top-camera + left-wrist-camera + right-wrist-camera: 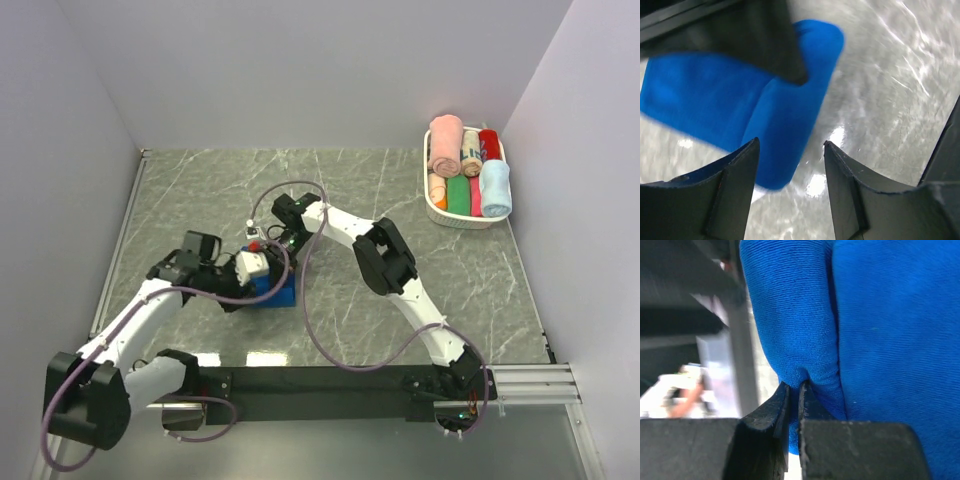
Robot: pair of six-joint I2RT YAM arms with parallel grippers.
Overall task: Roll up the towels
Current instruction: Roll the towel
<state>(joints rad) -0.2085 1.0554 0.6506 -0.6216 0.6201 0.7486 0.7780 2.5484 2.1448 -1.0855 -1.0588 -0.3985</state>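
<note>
Right hand (pixel 794 390): clamped on a fold of the blue towel (pixel 880 340), likely to hold the roll tight.
Left hand (pixel 791 143): spread, empty, just over the towel's end.
Towel: mid-tabletop (pixel 420 200), between both hands.

The royal blue towel (pixel 278 292) lies on the counter (pixel 450 270), left of its middle, doubled over into a thick, soft fold. The pale sky blue towel (pixel 495 188) sits rolled in the white basket (pixel 450 219) at the far right.
</note>
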